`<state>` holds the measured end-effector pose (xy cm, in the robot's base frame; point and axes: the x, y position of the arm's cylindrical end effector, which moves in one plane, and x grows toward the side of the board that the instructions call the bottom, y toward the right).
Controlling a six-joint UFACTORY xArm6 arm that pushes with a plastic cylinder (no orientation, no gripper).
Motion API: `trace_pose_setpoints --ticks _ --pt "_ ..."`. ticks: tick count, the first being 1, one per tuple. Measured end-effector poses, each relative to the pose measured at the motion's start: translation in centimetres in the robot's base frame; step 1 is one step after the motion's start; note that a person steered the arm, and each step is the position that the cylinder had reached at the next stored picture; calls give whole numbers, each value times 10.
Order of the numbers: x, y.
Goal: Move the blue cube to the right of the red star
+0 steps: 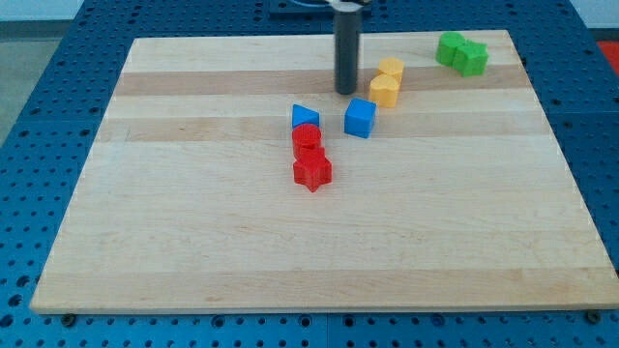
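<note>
The blue cube [360, 118] sits on the wooden board a little above and to the right of the red star [311, 171]. My tip [346, 92] stands just above and slightly left of the blue cube, apart from it. A red cylinder-like block [307, 138] touches the red star from above. A blue triangular block [305, 117] sits on top of that line, left of the blue cube.
Two yellow blocks [387, 82] lie close together right of my tip, just above the blue cube. Two green blocks [461, 52] sit near the board's top right corner. The board's [193, 222] edges meet a blue perforated table.
</note>
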<state>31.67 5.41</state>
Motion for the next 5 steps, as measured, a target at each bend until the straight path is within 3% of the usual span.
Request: trace_pose_setpoints --ticks 5 --pt "100 14"
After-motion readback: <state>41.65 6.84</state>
